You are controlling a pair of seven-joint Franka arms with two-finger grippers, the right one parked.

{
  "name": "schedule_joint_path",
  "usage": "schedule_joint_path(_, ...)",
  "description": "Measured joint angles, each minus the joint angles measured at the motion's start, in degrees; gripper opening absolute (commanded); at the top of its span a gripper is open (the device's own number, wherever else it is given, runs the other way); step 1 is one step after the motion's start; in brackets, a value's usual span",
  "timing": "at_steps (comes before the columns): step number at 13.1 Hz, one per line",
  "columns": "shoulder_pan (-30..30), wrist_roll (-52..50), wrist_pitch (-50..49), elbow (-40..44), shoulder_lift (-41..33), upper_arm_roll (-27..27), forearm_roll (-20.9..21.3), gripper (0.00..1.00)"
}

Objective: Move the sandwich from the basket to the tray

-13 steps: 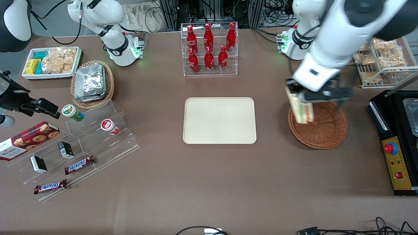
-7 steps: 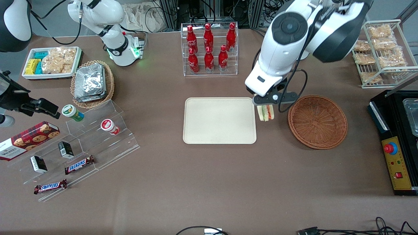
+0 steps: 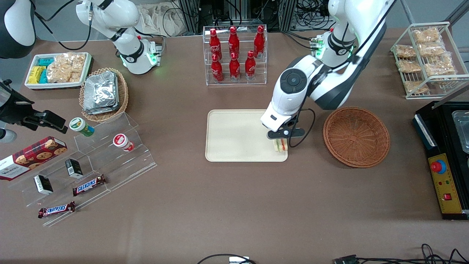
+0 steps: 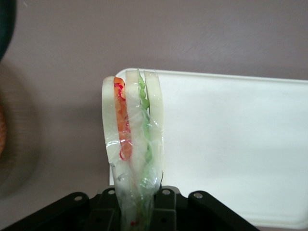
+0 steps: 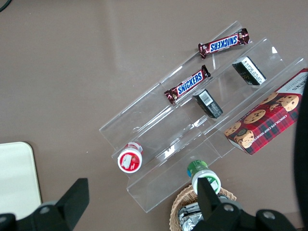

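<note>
1. Table [image 3: 234,205] covered in brown cloth fills the front view, with goods spread across it.
2. White robot arm [image 3: 315,84] reaches down from the table's farther edge toward the middle.
3. Cream tray [image 3: 238,135] lies flat at the centre of the table, nearer the front camera than a clear rack of red bottles [image 3: 234,55].
4. Reddish-brown wicker basket [image 3: 356,136] sits beside the tray, toward the working arm's end, with nothing visible inside it.
5. Clear stepped shelf [image 3: 91,165] with chocolate bars and small cups stands toward the parked arm's end.
6. Black gripper [image 3: 281,141] hangs over the tray's corner nearest the basket and the front camera; its fingers are clamped on the sandwich.
7. Sandwich [image 4: 134,144] is a plastic-wrapped wedge of white bread with orange-red and green filling, held upright on edge. In the wrist view it shows against the tray's rounded corner [image 4: 231,144]; whether it touches the tray surface cannot be told.
</note>
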Motion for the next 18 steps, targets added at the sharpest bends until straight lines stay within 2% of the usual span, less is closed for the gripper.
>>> schedule_joint_path(4,-0.9,-7.4,4.1,-0.5,8.4,0.0,10.7,0.0)
schedule_joint_path(7,-0.9,-8.5,4.8,-0.3,11.7,0.0,13.7,0.0)
schedule_joint_path(8,-0.9,-8.5,4.8,-0.2,12.0,0.0,13.8,0.31)
schedule_joint_path(9,-0.9,-8.5,4.8,-0.1,12.0,0.0,13.8,0.99)
schedule_joint_path(18,-0.9,-9.9,3.0,1.6,10.7,-0.5,13.9,1.0)
